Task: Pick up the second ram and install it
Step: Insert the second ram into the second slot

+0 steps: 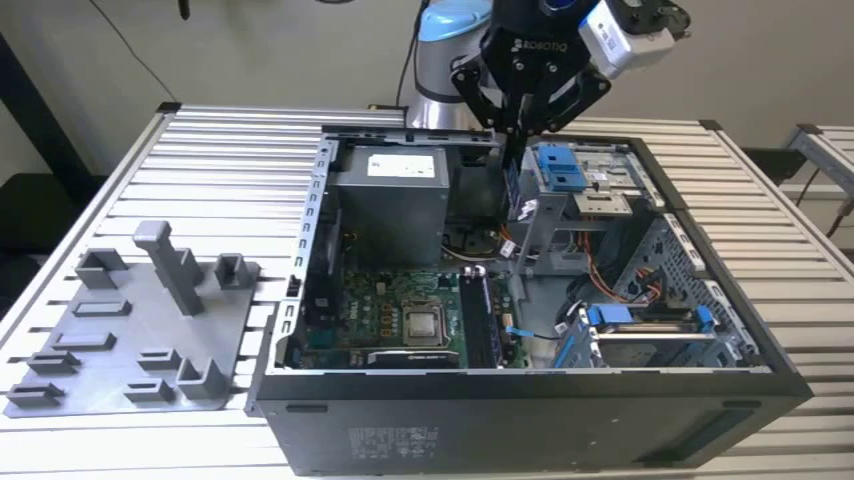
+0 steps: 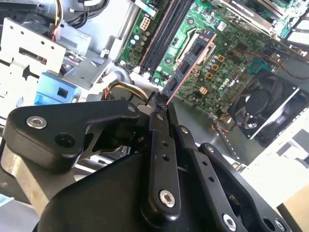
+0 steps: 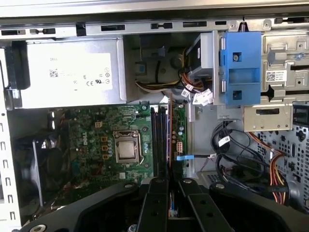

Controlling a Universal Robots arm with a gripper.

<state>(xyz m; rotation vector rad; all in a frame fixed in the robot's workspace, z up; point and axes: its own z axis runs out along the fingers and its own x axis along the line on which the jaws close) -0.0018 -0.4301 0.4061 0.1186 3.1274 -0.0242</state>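
My gripper (image 1: pixel 514 128) hangs over the open computer case (image 1: pixel 534 385), shut on the second ram (image 1: pixel 513 185), a slim dark stick pointing down into the case. In the second wrist view the ram (image 2: pixel 190 55) sticks out from my gripper (image 2: pixel 159 104), showing black chips and a reddish edge. In the first wrist view the ram (image 3: pixel 169 140) is seen edge-on past my gripper (image 3: pixel 169 182), lined up beside the dark memory slots (image 3: pixel 158 140) on the green motherboard (image 3: pixel 96 140). In the exterior view it hangs above the slots (image 1: pixel 477 315), apart from them.
A grey power supply (image 1: pixel 387 195) and a blue-tabbed drive cage (image 1: pixel 561 165) flank the gripper. Loose cables (image 1: pixel 587 300) lie at the exterior view's right of the slots. A flat grey tray with posts (image 1: pixel 120 350) lies outside the case at the exterior view's left.
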